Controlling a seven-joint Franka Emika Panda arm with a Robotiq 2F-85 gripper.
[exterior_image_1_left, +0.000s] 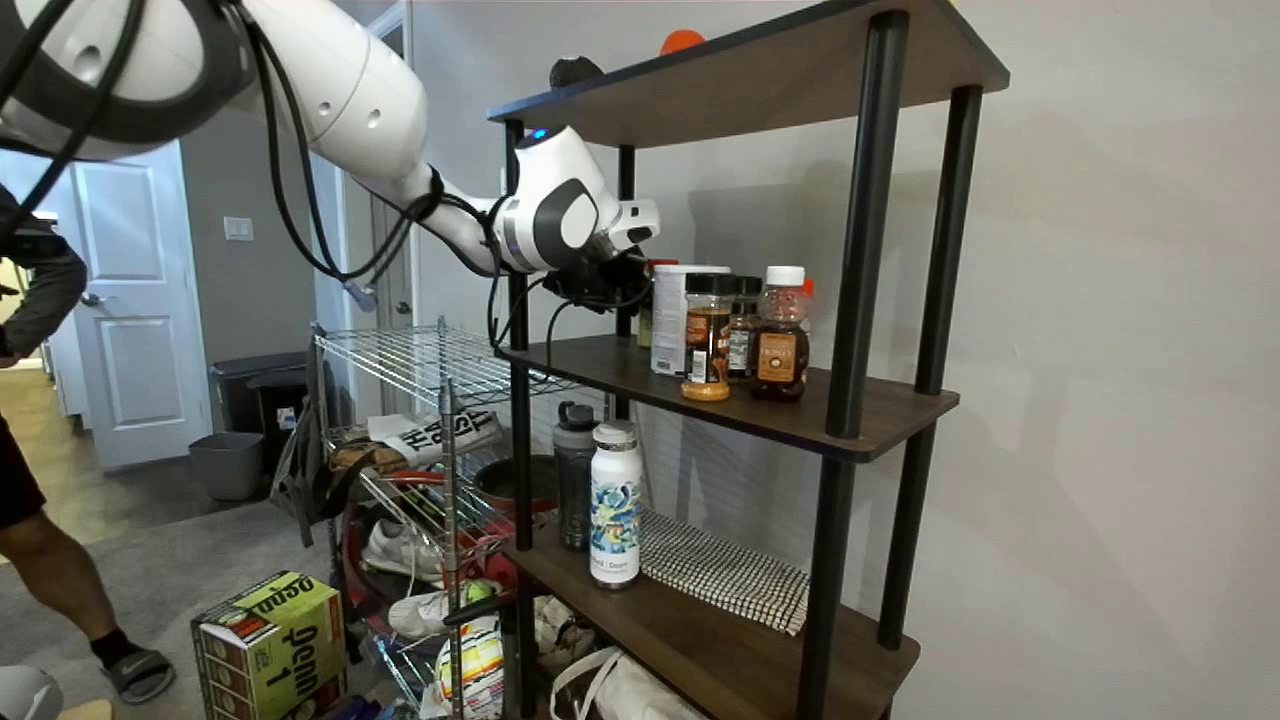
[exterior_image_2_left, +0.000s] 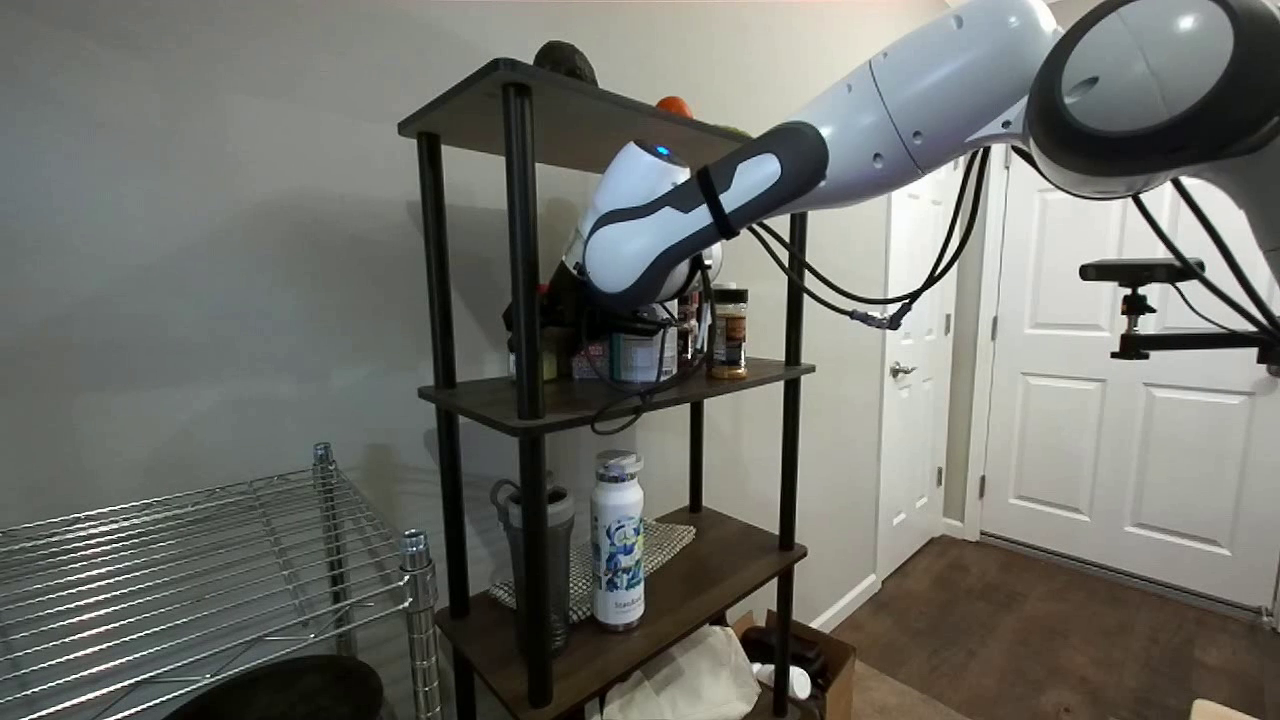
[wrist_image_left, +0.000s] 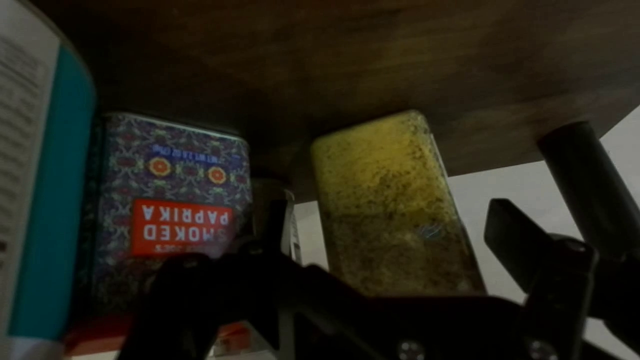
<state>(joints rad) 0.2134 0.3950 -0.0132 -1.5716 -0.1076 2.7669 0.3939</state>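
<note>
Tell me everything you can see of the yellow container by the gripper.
The yellow container is boxy with rounded lower corners, dark-specked near its base and murky brown higher up; its material is hard to tell. It appears upright on the brown shelf, near a black corner post. In the wrist view it shows between the open jaws of the gripper, which hides its top; jaw contact is unclear.
</note>
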